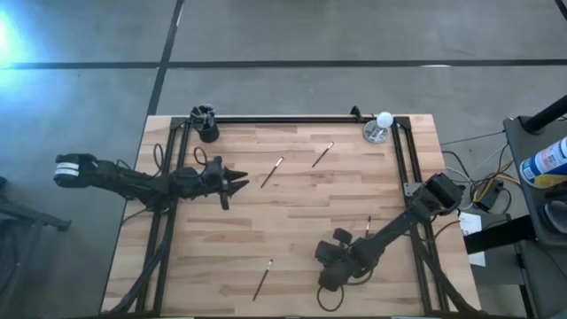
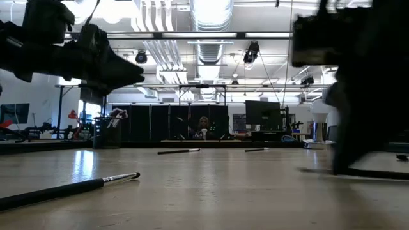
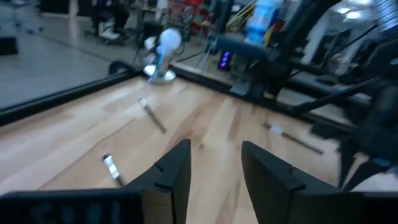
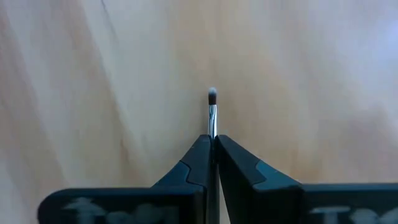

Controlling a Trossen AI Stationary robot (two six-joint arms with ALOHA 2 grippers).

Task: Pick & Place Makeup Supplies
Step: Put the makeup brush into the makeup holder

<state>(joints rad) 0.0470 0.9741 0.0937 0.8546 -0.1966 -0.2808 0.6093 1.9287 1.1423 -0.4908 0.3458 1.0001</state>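
Note:
Several thin dark makeup brushes lie flat on the wooden table: two near the middle point(image 1: 272, 172) point(image 1: 322, 154), one near the front edge point(image 1: 262, 279), and one point(image 1: 368, 225) beside the right arm. My left gripper point(image 1: 241, 186) hovers open above the table's left-centre, pointing right, with two brushes point(image 3: 151, 115) point(image 3: 111, 167) ahead of it. My right gripper point(image 1: 330, 270) is at the front right, pointing down, shut on a brush point(image 4: 212, 106). My right gripper pinches a brush between its two fingertips point(image 4: 200, 152), coming from above. The silvery ferrule point(image 4: 212, 121) and the small pale tip point(image 4: 212, 95) stick out past the fingertips. The fingers partly hide the handle. Whether the brush is clear of the table I cannot tell.
A small black cup point(image 1: 206, 124) holding brushes stands at the far left corner. A white ball on a silver base point(image 1: 383, 122) stands at the far right corner. A black frame rail point(image 1: 292, 119) runs along the far and side edges. Bare wood lies between the arms.

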